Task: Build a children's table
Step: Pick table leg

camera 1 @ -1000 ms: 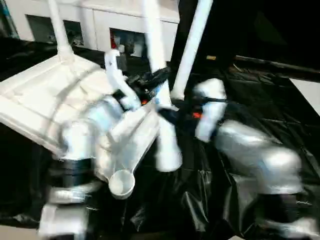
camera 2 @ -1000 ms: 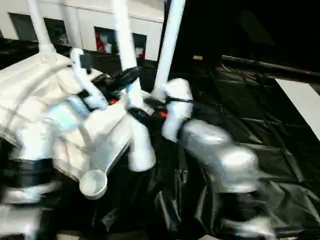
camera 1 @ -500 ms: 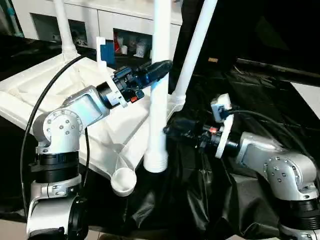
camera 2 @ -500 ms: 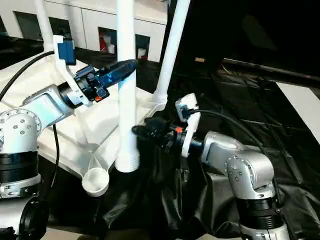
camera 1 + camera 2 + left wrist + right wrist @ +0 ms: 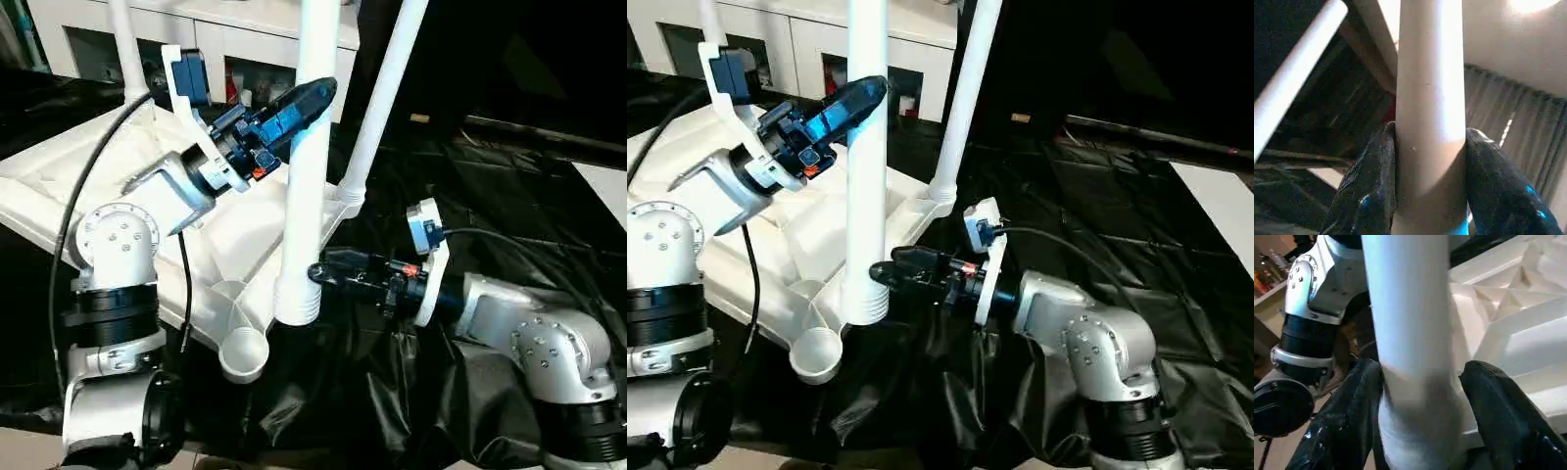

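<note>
Holding a loose white tube leg (image 5: 306, 186) upright between both grippers, over the near right corner of the upturned table top (image 5: 59, 186). My left gripper (image 5: 312, 98) reaches in from the left and clamps the leg high up; in the left wrist view both black fingers (image 5: 1369, 196) press flat against the tube's two sides. My right gripper (image 5: 318, 275) comes in level from the right and meets the leg low down, just above its ribbed end collar (image 5: 297, 305). In the right wrist view its fingers (image 5: 1503, 416) sit either side of the tube, one touching, the other very close; I cannot tell whether it presses or only brackets the leg. The collar hangs above and just beside the empty round corner socket (image 5: 242, 354), apart from it, not seated. The table top lies underside up on the black-sheeted work table (image 5: 509, 215), ribs showing, tilted so its near right corner with the open socket sticks out toward me. Two other legs stand in sockets: one at the far left corner (image 5: 121, 39), upright, and one at the far right corner (image 5: 384, 88), leaning slightly right. A white cabinet (image 5: 245, 49) with glass doors stands beyond the table's far edge. A black cable (image 5: 83, 196) loops from my left forearm over the table top.
</note>
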